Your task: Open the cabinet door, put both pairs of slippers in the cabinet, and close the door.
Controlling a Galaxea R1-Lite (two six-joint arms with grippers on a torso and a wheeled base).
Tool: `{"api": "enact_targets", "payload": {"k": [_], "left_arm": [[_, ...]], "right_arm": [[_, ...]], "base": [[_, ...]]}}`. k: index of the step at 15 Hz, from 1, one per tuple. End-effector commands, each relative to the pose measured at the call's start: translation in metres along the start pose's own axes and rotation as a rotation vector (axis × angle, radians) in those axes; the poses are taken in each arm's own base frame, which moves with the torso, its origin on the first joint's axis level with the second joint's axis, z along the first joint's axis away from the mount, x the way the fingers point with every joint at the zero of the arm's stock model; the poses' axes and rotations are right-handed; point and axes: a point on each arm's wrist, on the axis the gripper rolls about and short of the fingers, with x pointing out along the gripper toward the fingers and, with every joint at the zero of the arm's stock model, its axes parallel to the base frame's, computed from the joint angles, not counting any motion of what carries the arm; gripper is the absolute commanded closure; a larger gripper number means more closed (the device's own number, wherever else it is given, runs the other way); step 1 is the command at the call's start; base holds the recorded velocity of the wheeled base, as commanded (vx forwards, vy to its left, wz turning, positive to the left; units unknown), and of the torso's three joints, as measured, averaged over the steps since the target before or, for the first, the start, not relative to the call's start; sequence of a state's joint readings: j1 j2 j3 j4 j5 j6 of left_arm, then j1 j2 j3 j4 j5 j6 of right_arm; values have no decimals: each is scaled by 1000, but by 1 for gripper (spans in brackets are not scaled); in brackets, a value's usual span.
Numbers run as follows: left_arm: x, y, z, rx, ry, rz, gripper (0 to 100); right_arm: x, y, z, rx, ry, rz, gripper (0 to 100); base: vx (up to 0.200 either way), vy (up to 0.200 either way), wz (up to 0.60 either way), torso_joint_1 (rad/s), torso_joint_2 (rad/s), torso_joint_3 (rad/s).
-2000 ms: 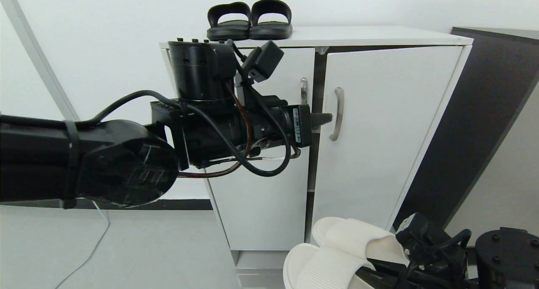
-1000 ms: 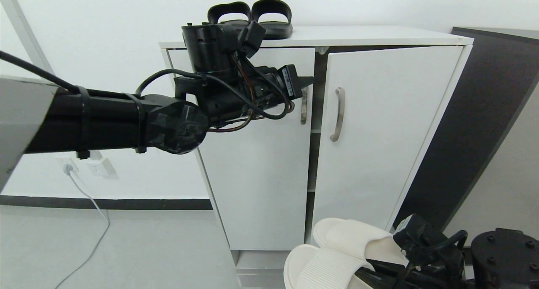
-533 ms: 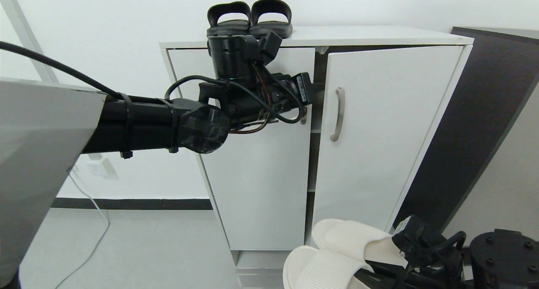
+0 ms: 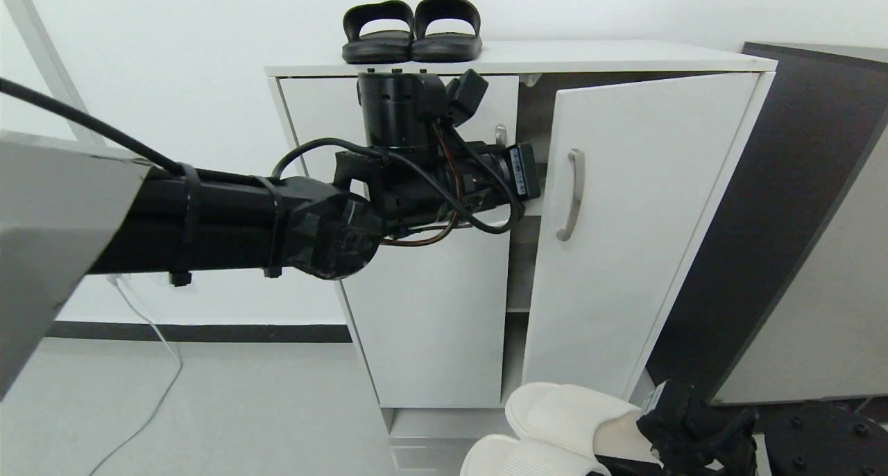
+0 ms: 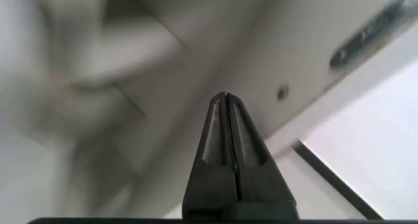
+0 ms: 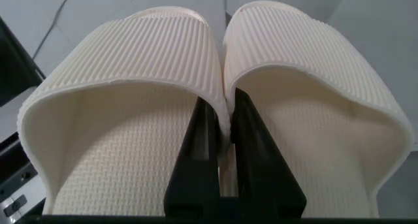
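Pinch of the right gripper (image 6: 226,113) holds cream ribbed slippers (image 6: 124,74) at five o'clock. The left gripper (image 5: 226,101), clenched and empty, is at the white cabinet's (image 4: 430,323) half-open right door (image 4: 638,240); black rubber slippers (image 4: 411,32) lie at twelve o'clock.

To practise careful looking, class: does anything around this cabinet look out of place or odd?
The black slippers sit on top of the cabinet, not inside it. The right door hangs ajar while the left door is shut. The right hand pinches the white slippers together. Nothing looks damaged.
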State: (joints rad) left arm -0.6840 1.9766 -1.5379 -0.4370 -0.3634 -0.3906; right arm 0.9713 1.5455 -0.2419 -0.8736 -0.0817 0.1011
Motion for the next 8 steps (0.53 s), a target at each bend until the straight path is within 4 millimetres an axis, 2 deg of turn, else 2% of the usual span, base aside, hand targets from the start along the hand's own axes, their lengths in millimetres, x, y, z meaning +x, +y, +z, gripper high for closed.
{"api": "enact_targets", "payload": {"k": [1,3,5,7,8], "left_arm": [[-14,-45,-8,34,23,-92,100],[-17,-52,-14,53,8,-114,100],[-26,-40,-10,55,-29,-39,100],[-50,-36,1,57,-68,21,100],[-65,-29,5,60,-83,71,100]], "right_arm": [[3,3,-6,-9,31,12,100],[3,3,-6,-8,29,11,100],[4,3,-3,-1,3,9,100],[15,-3,8,28,-30,-52,100],[26,-12,16,72,-53,-148,100]], "base": [[-200,0,0,-2,2,7],[-200,0,0,-2,2,7],[-200,0,0,2,5,2],[0,0,0,0,0,0],[0,0,0,0,0,0]]}}
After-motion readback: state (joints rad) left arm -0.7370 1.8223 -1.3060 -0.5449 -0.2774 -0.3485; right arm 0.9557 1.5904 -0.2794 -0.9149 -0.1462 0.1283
